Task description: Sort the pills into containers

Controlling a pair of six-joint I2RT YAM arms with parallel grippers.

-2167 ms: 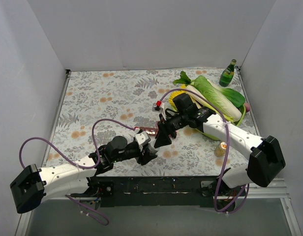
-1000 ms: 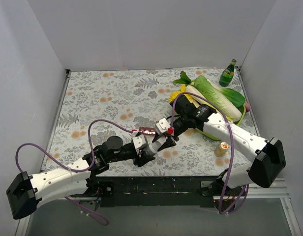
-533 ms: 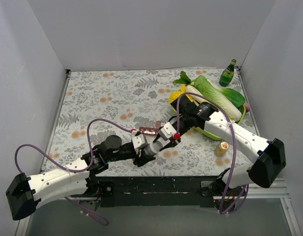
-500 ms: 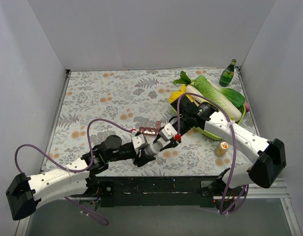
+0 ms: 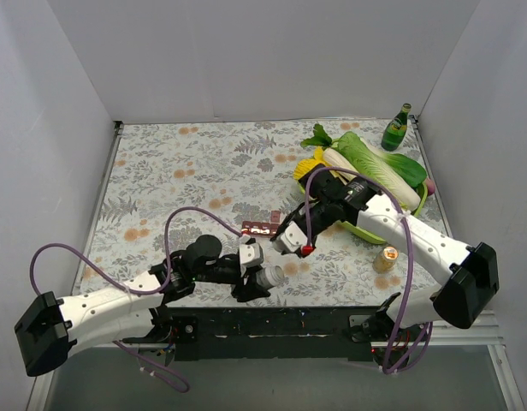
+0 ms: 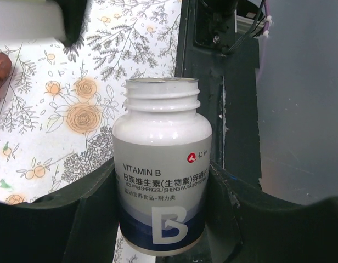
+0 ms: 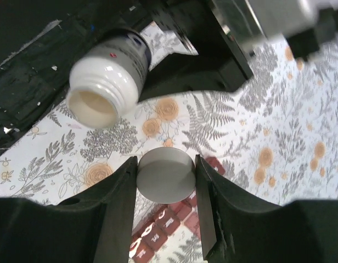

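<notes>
**Beside the containers (image 5: pixel 259 229): an uncapped vitamin bottle (image 6: pixel 162 137) and its cap (image 7: pixel 165 176), one in each tool**

Nearest the counter's front edge, on the near side of the containers, the left tool (image 6: pixel 162 192) is seen clamped on the white vitamin bottle. The two dark fingers (image 6: pixel 97 203) are pressed against the lower part of the label, one on each side. The threaded neck is bare and the mouth is open. In the top view the vitamin bottle is held tilted well over above the counter (image 5: pixel 178 171), its mouth turned away from the left arm. What lies inside cannot be made out.

Slightly farther back, just off the right end of the containers on their near side, the right tool (image 5: pixel 289 242) is seen pinching the round white cap by its rim. The cap is held apart from the vitamin bottle. In the right wrist view the open mouth is seen up and to the left of the cap.

Just beyond the cap, the containers lie flat on the counter as one narrow dark-red strip, with whitish labels on the lids. Whether any lid is raised cannot be told.

Well to the right of the containers, a little tan-lidded jar (image 5: pixel 384 257) stands on the counter. Farther back and to the right a cabbage (image 5: pixel 375 167) is laid. Farthest from the containers, at the back right corner, a green bottle (image 5: pixel 395 128) stands upright.
</notes>
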